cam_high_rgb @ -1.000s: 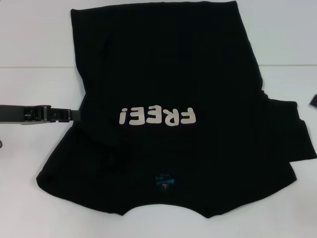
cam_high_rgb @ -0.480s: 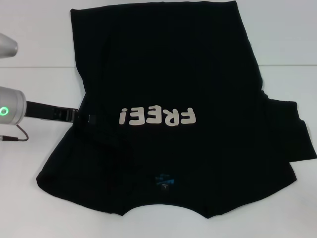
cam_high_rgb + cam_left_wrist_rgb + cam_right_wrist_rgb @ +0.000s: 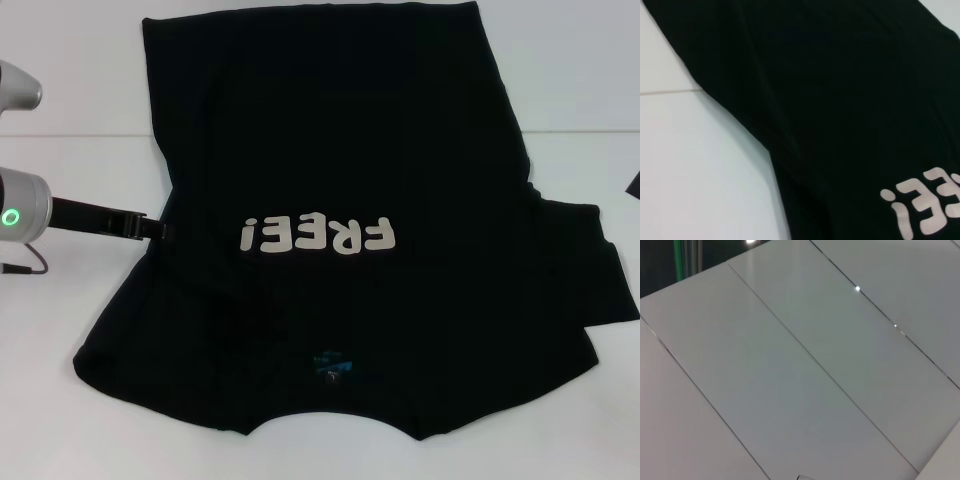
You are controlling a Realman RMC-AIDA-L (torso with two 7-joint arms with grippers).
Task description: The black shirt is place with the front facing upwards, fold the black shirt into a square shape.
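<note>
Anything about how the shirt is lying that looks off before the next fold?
Yes. The black shirt is lopsided: the sleeve on the robot's right lies spread out flat, while the left side shows no sleeve, only a slanted edge with creases beside the left hand. The body also sits skewed rather than square.

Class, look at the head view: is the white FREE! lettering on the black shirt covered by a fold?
No: the black shirt lies spread on the table with its white lettering fully exposed.
</note>
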